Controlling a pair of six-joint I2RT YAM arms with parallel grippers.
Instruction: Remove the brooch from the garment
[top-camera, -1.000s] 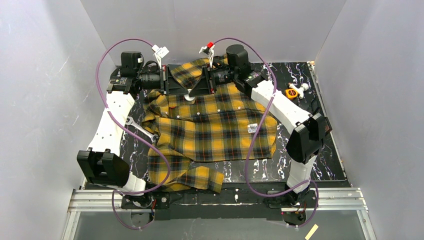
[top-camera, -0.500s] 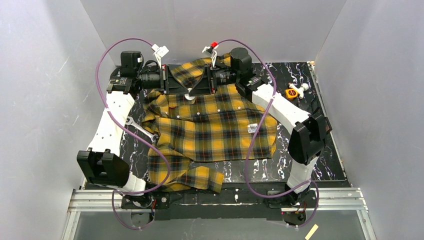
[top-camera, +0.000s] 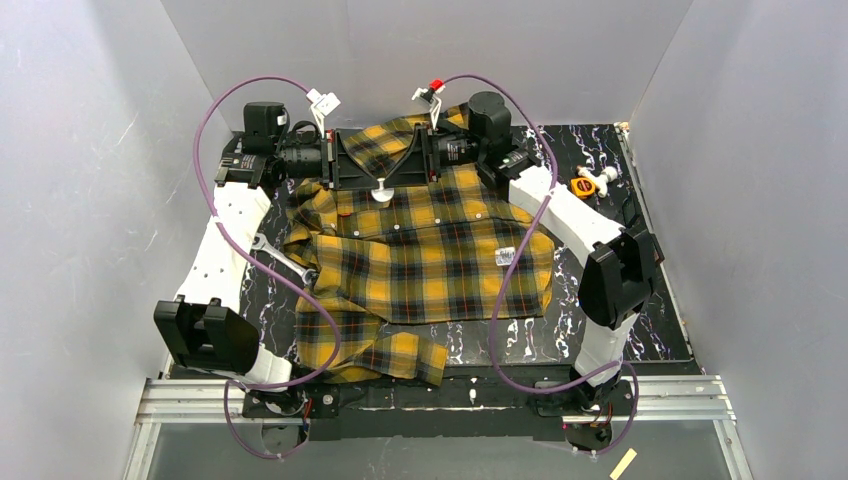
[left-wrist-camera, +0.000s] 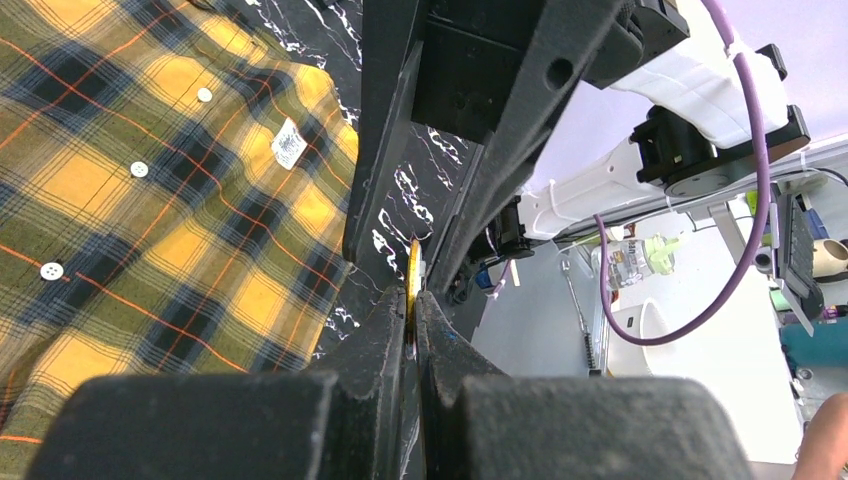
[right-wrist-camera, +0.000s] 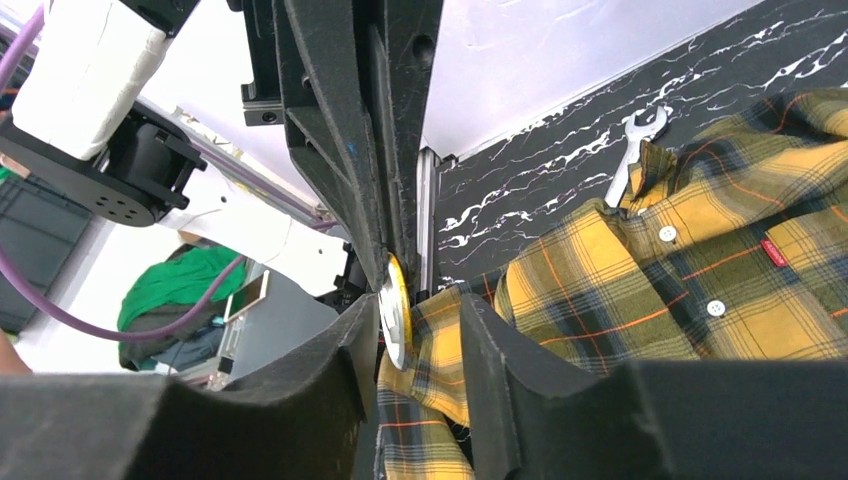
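Note:
The garment (top-camera: 430, 250), a yellow-and-black plaid shirt, lies spread on the dark table with its collar end lifted at the back. The brooch (top-camera: 381, 190) is a small white disc with a yellow rim (right-wrist-camera: 396, 310). My left gripper (left-wrist-camera: 412, 300) is shut on its thin edge (left-wrist-camera: 413, 280), reaching in from the left (top-camera: 372, 178). My right gripper (right-wrist-camera: 420, 315) faces it from the right (top-camera: 392, 178) and is open. The brooch's edge is between its jaws. The brooch is held in the air beside the right gripper's left finger (right-wrist-camera: 350, 345).
A wrench (top-camera: 280, 255) lies on the table by the shirt's left sleeve. A small orange-and-white object (top-camera: 590, 183) sits at the back right. The shirt's white label (top-camera: 506, 256) is near its right hem. White walls enclose three sides.
My right gripper has opened, and its wrist has shifted slightly right. The left gripper stays shut on the brooch.

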